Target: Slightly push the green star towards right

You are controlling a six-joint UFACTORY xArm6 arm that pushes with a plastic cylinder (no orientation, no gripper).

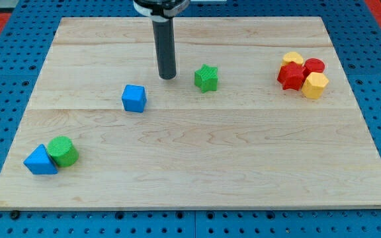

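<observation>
The green star (206, 78) lies on the wooden board (197, 158), a little above the board's middle. My tip (168, 77) is down on the board just to the star's left, with a small gap between them. The dark rod rises straight up from the tip to the view's top. A blue cube (133, 98) lies to the lower left of the tip.
A cluster of two red and two yellow blocks (302, 75) sits at the upper right of the board. A blue triangular block (40, 160) and a green cylinder (63, 151) touch each other at the lower left. Blue pegboard surrounds the board.
</observation>
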